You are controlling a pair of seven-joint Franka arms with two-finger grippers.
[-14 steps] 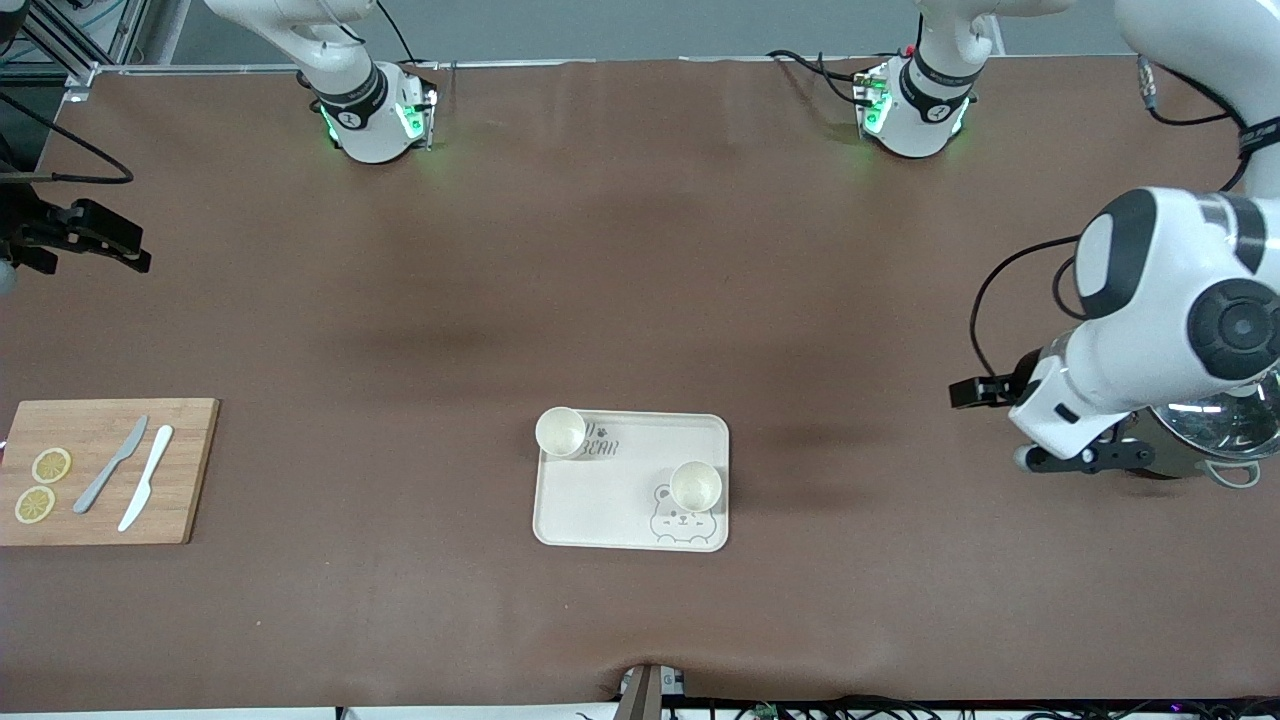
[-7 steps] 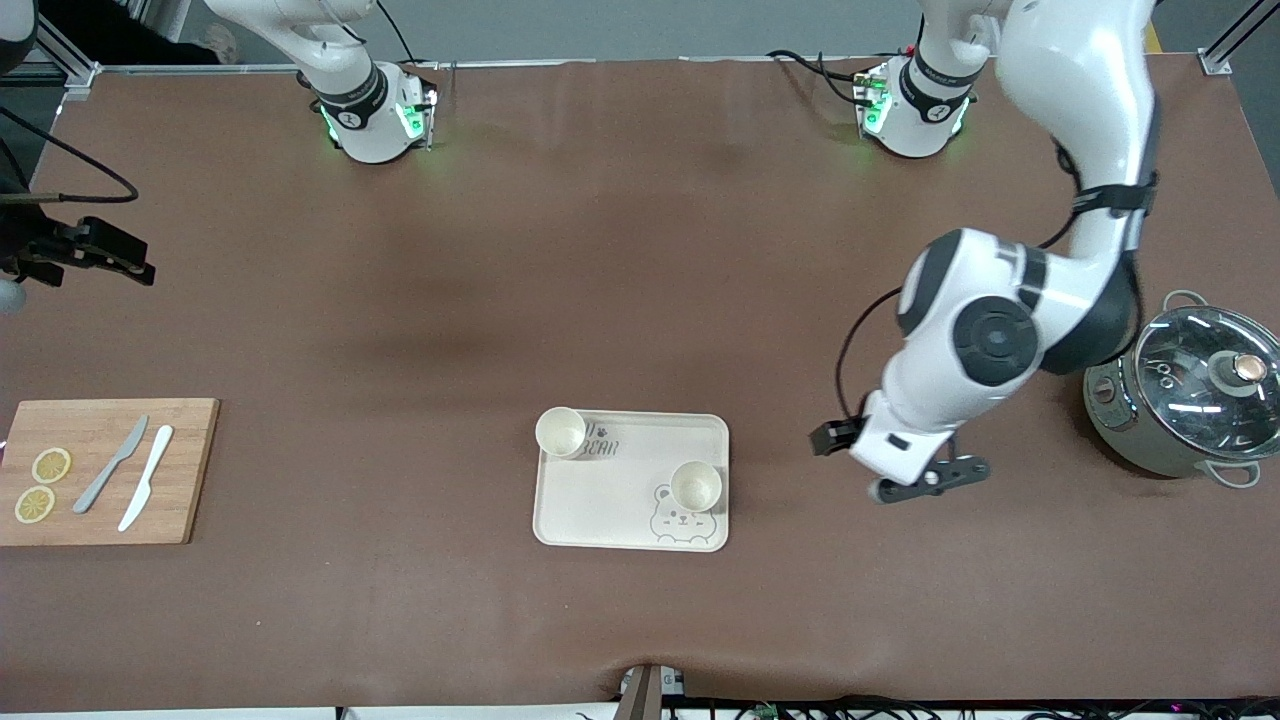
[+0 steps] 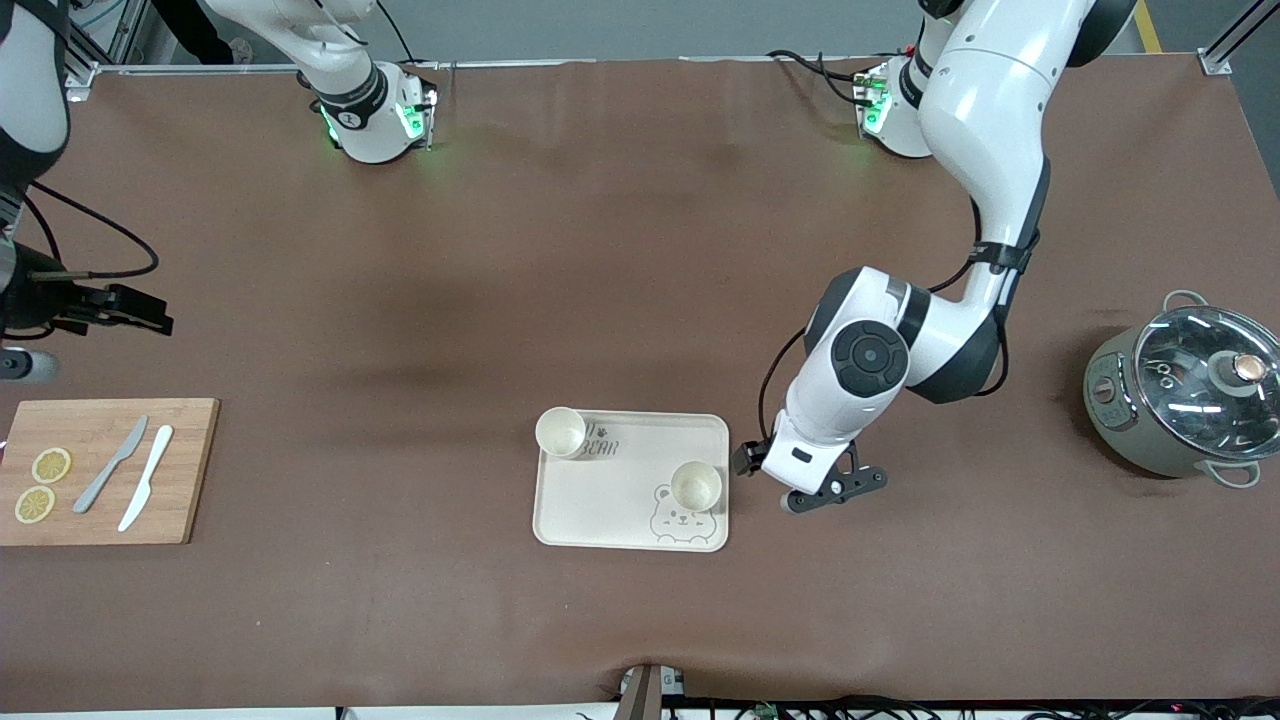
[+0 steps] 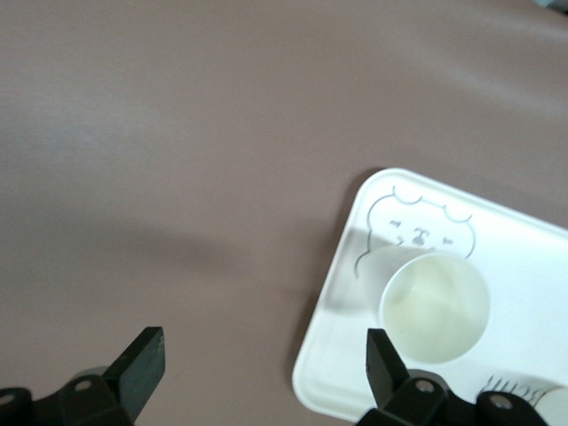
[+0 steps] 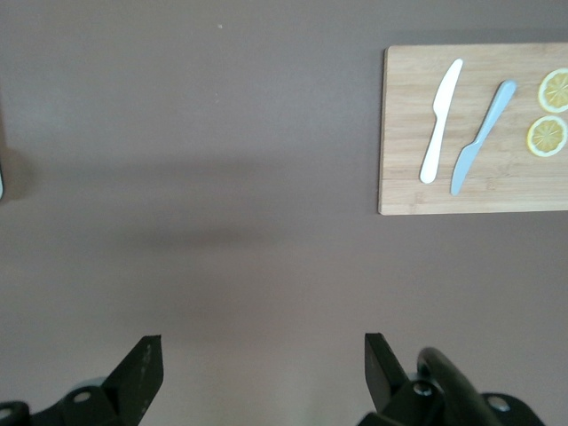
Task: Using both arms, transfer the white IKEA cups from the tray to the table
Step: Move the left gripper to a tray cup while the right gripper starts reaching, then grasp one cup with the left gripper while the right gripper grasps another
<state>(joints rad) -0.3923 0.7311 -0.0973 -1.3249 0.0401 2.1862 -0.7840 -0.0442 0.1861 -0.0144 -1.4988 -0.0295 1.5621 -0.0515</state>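
Our left gripper hangs wide open and empty over the table, just beside the tray. The closest cup sits on the bear face beside it. We should slide over that cup, then drop straight down. The other cup sits at the tray's corner. Our right gripper, also open, is coming down over the table near the cutting board.
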